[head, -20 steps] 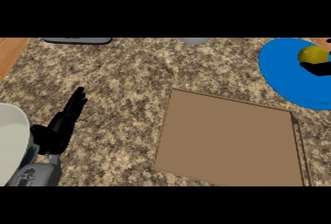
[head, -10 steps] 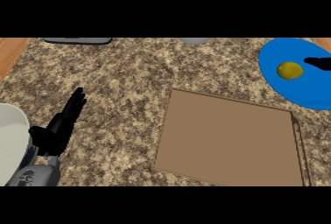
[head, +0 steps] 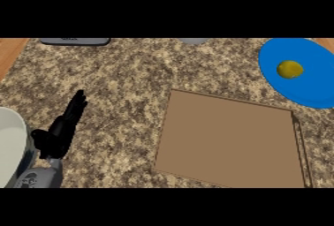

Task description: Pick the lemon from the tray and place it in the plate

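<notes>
Fingers (head: 76, 105) of the left hand (head: 57, 133) are straight and held close together, pointing toward the upper edge of the frame with a slight lean to the right. They hold nothing. The thumb juts out to the left of the palm. This black hand shows at the lower left of the frame, above the speckled granite counter (head: 124, 79), and its grey forearm (head: 43, 176) comes in from the bottom edge just below it. The right hand does not show anywhere in the view.

At the upper right, the lemon (head: 290, 69) lies on the blue plate (head: 314, 90), a little left of the plate's middle. The plate is cut off by the right edge of the frame. Nothing touches the lemon.

Filling the lower right of the frame, the brown tray (head: 228, 141) is a flat square turned slightly clockwise, and nothing lies on it. Its upper right corner comes near the plate's lower rim. The left hand is well apart from the tray, and farther again from the plate.

Along the top edge of the counter, a dark grey object (head: 75, 41) shows at the upper left and a paler grey one (head: 192, 41) near the middle; both are cut off and cannot be identified. A strip of wood (head: 10, 54) borders the counter at the upper left. A pale rounded shape (head: 9, 145) fills the lower left edge, just beside the hand.
</notes>
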`<state>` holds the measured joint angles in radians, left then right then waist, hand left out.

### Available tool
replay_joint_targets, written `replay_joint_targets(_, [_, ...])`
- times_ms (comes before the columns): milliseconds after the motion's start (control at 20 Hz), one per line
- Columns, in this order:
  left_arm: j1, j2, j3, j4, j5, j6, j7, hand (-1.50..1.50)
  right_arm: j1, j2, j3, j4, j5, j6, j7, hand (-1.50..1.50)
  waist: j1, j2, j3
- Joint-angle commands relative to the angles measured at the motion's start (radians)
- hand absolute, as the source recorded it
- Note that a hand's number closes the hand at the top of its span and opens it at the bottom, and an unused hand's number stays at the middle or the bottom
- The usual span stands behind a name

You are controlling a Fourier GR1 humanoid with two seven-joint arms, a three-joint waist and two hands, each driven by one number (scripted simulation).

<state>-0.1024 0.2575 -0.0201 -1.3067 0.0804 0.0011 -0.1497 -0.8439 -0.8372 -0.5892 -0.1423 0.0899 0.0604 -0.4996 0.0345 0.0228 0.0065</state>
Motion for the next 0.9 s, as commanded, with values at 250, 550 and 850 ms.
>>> replay_joint_targets(250, [-0.007, 0.025, 0.024, -0.031, 0.026, -0.028, 0.035, 0.00, 0.219, -0.113, -0.056, 0.006, -0.054, 0.256, -0.176, -1.50, 0.001, 0.001, 0.004])
replay_joint_targets(550, [-0.002, -0.005, -0.003, -0.037, 0.000, -0.011, 0.015, 0.00, 0.281, -0.140, -0.023, -0.008, -0.016, 0.306, -0.232, -1.50, 0.009, 0.001, 0.004])
replay_joint_targets(850, [0.030, -0.006, -0.004, -0.031, 0.000, -0.022, -0.008, 0.00, 0.313, -0.138, -0.035, 0.004, -0.019, 0.284, -0.268, -1.50, 0.019, 0.004, 0.005])
